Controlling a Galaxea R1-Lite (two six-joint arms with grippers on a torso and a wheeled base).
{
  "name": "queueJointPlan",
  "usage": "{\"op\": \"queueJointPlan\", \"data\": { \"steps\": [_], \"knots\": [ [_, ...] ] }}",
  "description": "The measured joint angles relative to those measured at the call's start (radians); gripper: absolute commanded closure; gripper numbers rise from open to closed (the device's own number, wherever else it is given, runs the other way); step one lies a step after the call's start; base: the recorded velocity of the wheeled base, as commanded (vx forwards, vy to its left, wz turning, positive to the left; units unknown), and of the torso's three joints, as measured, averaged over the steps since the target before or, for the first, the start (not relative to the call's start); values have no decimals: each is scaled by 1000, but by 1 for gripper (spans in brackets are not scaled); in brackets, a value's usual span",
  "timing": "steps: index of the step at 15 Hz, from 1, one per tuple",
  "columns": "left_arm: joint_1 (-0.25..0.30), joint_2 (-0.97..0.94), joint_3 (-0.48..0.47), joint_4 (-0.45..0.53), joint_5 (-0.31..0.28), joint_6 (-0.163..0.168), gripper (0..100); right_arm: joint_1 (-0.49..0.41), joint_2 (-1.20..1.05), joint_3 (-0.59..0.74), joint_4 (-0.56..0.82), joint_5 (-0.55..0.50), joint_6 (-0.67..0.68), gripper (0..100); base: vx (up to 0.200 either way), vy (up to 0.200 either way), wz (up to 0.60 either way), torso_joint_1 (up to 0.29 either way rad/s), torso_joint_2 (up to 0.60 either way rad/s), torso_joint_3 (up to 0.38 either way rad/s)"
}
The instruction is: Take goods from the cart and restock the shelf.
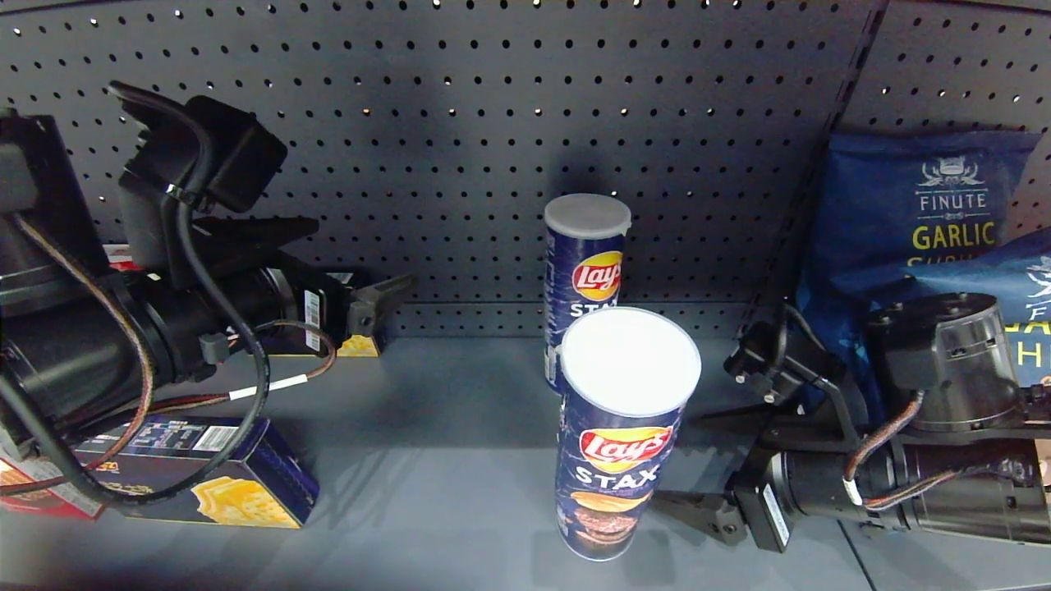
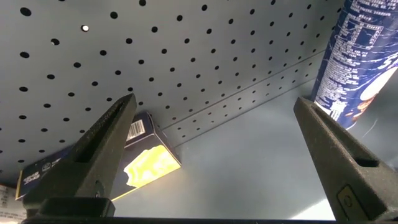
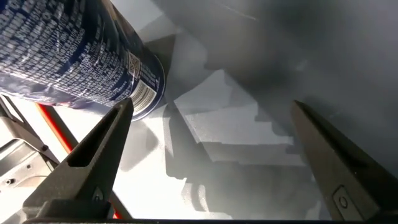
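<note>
Grey shelf (image 1: 427, 427) carries an upright front can (image 1: 620, 460) just before the rear can (image 1: 583, 271); left pincer (image 2: 214, 102) and right pincer (image 3: 212, 104) gape wide, both empty.

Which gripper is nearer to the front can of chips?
Right. The right gripper, open, is just beside the front can, on the robot's right of it. The left gripper is well off to its left, near the pegboard.

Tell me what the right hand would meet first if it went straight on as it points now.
Probably the front can: it stands just ahead of the right hand; depth is unclear.
</note>
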Motion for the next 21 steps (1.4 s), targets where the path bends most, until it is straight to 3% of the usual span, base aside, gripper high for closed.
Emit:
{"op": "queueJointPlan", "data": {
  "steps": [21],
  "knots": [
    [1,4,2,1,0,-1,0,5,39,-3,-16,0,0,0,0,0,0,0,0,0]
  ]
}}
